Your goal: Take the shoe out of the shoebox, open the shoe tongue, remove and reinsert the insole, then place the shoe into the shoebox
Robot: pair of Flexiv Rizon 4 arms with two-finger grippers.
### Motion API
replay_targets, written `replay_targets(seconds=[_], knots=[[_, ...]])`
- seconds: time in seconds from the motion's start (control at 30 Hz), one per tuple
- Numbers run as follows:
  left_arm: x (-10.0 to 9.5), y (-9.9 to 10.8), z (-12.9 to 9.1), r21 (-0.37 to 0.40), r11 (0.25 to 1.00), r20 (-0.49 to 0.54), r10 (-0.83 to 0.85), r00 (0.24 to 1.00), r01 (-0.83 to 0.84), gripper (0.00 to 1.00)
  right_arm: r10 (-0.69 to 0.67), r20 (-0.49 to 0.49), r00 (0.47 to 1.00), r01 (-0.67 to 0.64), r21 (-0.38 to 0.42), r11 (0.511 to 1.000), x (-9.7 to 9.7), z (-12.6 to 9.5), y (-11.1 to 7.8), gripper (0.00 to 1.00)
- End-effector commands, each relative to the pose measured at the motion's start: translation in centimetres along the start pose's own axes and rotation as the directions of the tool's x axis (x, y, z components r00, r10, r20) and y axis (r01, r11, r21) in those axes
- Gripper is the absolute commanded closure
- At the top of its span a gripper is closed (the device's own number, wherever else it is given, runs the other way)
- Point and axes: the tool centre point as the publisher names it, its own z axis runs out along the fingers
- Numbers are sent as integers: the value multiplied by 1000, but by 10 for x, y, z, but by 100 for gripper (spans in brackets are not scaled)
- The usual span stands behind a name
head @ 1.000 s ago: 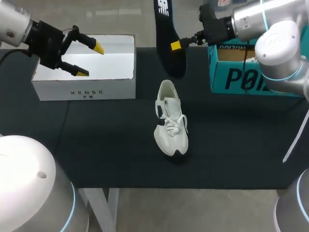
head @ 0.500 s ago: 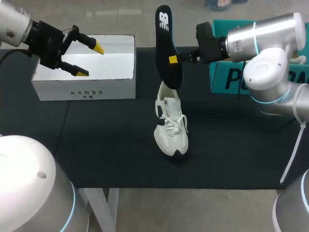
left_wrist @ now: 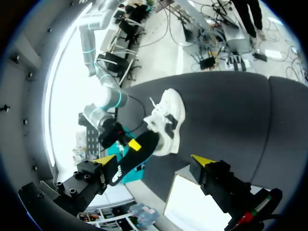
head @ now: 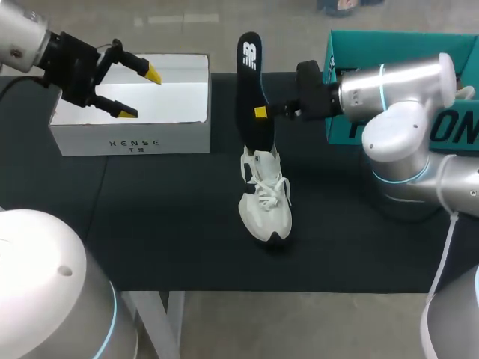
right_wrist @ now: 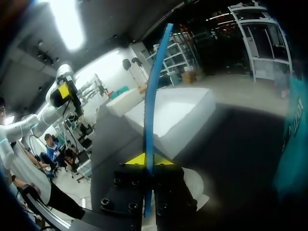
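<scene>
White card comes first at the left: the white shoebox (head: 131,142) sits on the far left part of the table. The left gripper (head: 141,93) hangs over its open top with fingers spread apart and nothing between them. That is the first worry, because it is well apart from the shoe (head: 263,202). The shoe stands unheld in the middle, toe toward the near edge, with its laces (head: 271,191) loose on top.

Over the shoe's heel opening the black insole (head: 251,82) stands nearly upright, its lower end at the shoe's mouth. I cannot tell whether it touches the collar yet. The right gripper (head: 260,112) is clamped on the insole's edge, and the right wrist view shows both yellow tips pressed on the thin blue rim.

A pinch on so narrow an edge may let the insole swivel or buckle when it is pushed down. A push against a free shoe would likely tip it on its side or skid it toward the near edge. The laces could also snag the leading end and fold it.

At the right, the right arm (head: 397,82) crosses in front of the teal box (head: 389,36) and is near it, so a wide swing might knock that box.

The table (head: 150,224) carries a dark matte covering that looks smooth, so I would not count on much grip under the shoe. The shoe stands between the two boxes, well apart from each
</scene>
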Motion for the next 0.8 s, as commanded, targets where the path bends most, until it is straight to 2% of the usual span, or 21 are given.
replay_targets(seconds=[0.03,0.33,0.8], knots=[[0,0,0,0,1000,-4,0,1000,0,0,15,-5,1000,-15,-5,1000,-7,8,-2,100],[0,0,0,0,1000,-4,0,1000,0,0,61,-19,998,-61,-23,998,-22,13,-16,100],[0,0,0,0,1000,-4,0,1000,0,0,153,-17,988,-153,34,988,-18,16,-72,100]])
